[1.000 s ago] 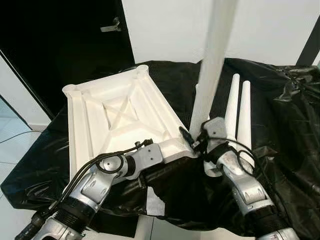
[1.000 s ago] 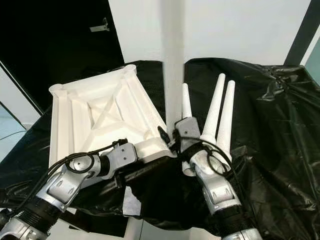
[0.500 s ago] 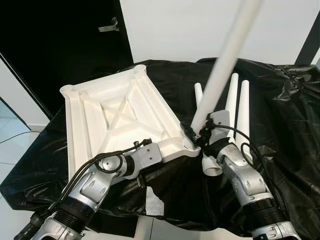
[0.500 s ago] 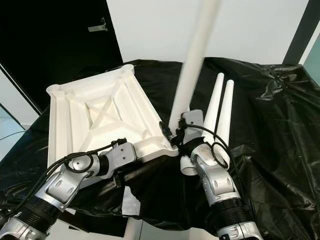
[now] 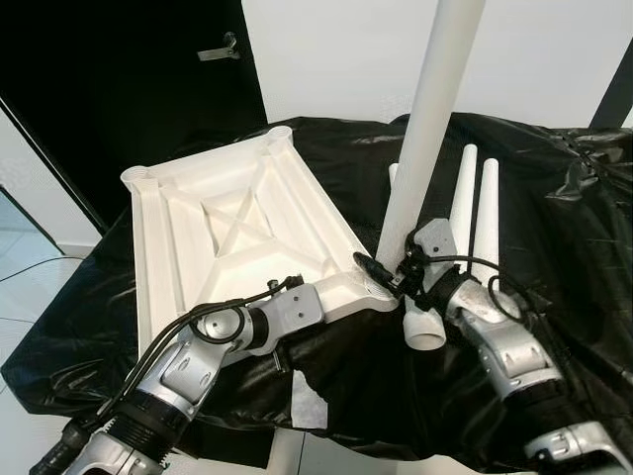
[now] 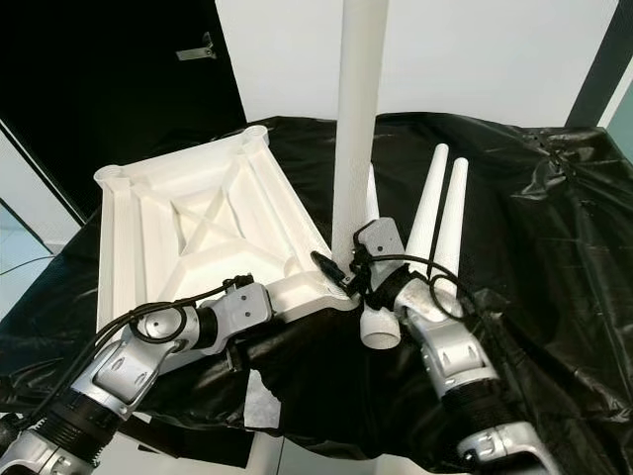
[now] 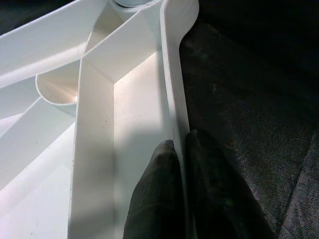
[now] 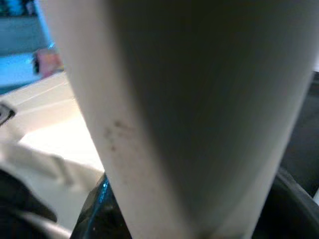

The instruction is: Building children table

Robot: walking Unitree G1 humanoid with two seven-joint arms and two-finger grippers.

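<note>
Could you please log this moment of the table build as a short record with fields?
Surface: black sheet over a table
Tabletop: white tabletop lying underside up
Left gripper: fingers pinch the tabletop's near rim
Right gripper: holds a white leg upright at the near right corner socket
Spare legs: three legs lie on the sheet to the right
Background: dark door, white wall

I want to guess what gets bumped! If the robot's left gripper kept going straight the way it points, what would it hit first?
The left gripper is pinched on the upside-down white plastic tabletop's rim. Straight on, it would probably follow that rim to the round corner socket.
</note>
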